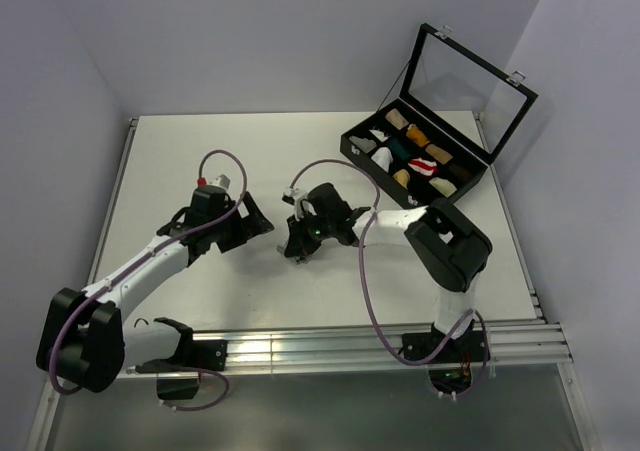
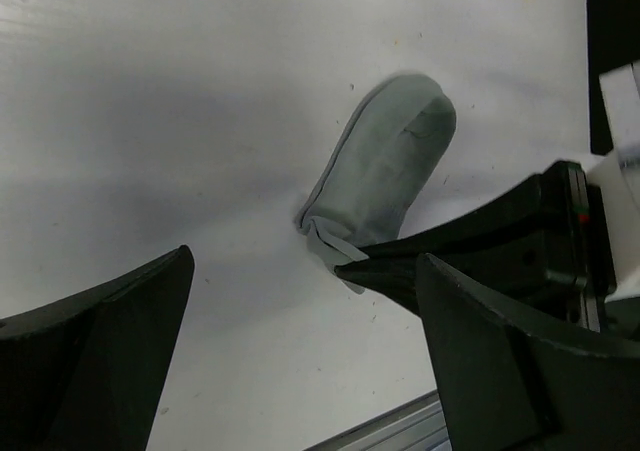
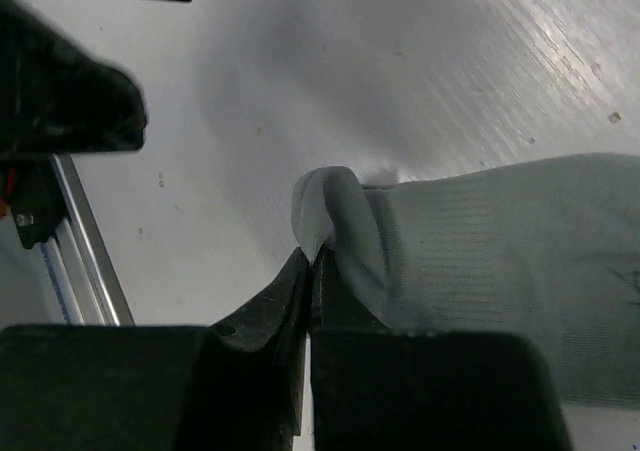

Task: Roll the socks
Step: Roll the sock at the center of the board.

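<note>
One of the socks, a short grey sock (image 2: 385, 166), lies flat on the white table. My right gripper (image 3: 315, 261) is shut on the edge of its cuff, with a fold of fabric pinched between the fingertips. The rest of the grey sock (image 3: 500, 271) stretches away to the right. In the left wrist view that gripper's black fingertip (image 2: 400, 266) sits at the cuff end. My left gripper (image 2: 310, 371) stands wide open just short of the sock, with nothing between its fingers. From above, the left gripper (image 1: 258, 229) and right gripper (image 1: 295, 249) nearly meet at mid-table, hiding the sock.
A black compartmented case (image 1: 352, 151) with its glass lid (image 1: 470, 86) raised stands at the back right, holding several small fabric rolls. An aluminium rail (image 1: 330, 346) runs along the table's near edge, by the arm bases.
</note>
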Motion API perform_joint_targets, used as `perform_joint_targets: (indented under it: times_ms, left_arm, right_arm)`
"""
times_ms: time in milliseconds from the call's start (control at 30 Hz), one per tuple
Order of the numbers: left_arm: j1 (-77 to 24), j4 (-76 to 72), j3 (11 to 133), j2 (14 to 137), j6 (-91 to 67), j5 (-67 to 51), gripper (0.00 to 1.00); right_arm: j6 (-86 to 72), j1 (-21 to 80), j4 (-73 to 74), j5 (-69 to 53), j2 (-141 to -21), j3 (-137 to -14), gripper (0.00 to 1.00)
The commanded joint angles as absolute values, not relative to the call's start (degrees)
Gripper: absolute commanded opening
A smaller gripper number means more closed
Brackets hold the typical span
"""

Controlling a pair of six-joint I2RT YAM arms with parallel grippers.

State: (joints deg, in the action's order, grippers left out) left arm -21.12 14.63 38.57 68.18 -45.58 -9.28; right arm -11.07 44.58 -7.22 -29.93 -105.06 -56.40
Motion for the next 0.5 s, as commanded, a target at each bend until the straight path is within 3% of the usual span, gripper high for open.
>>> perform_joint_targets:
  times_ms: [0,467]
  left_arm:
    - [-23.5,11.2,38.7,70.2,-47.5,-8.0,0.97]
    - [-26.8,9.4,37.2,76.3,-47.7,-8.9,0.86]
  right_arm:
    - [-17.1,41.1,-15.5,-41.2,-107.3,-54.8,0.00]
    - [-33.0,32.5,-26.6,-52.9,-118.5,-54.1,0.00]
